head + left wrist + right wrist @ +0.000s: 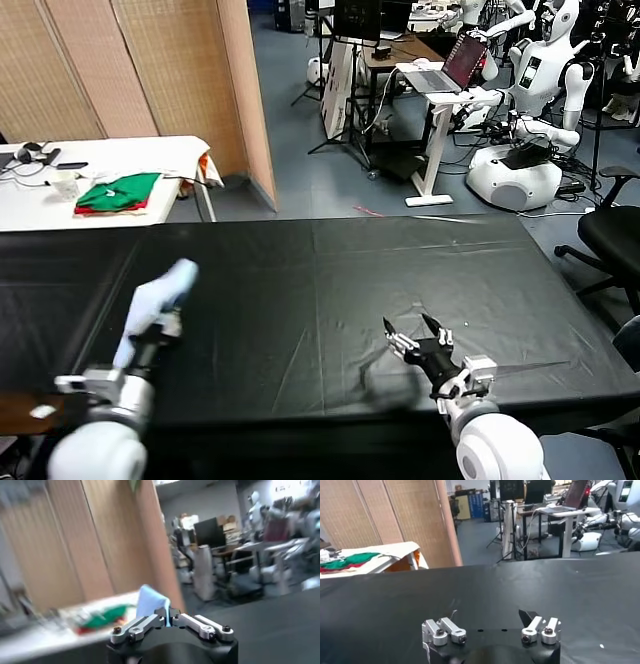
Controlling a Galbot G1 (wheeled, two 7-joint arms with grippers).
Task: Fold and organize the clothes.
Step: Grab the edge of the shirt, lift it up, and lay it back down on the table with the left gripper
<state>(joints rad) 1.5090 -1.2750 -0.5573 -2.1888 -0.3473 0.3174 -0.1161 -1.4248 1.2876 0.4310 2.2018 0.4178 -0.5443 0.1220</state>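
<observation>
The left tool (165,318) is closed on the light-blue shirt (160,300), bunched at lower left above the black tabletop (330,290). The right tool (418,335) stands open, empty, well apart at lower right.

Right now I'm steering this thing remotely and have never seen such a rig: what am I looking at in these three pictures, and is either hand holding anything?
You are driving a two-armed robot standing at a table covered in black. The wide picture comes from a camera on its head, looking down over the table. The other two come from cameras on its wrists, each looking out past its own hand.

The left hand is shut on the light-blue shirt, bunched up and lifted above the table; in the left wrist picture the cloth pokes up between the fingers.

The right hand is open and holds nothing, low over the table near the robot.

The green-and-red folded clothes lie on a white table farther back to the left. Beyond is a lab with other robots.
</observation>
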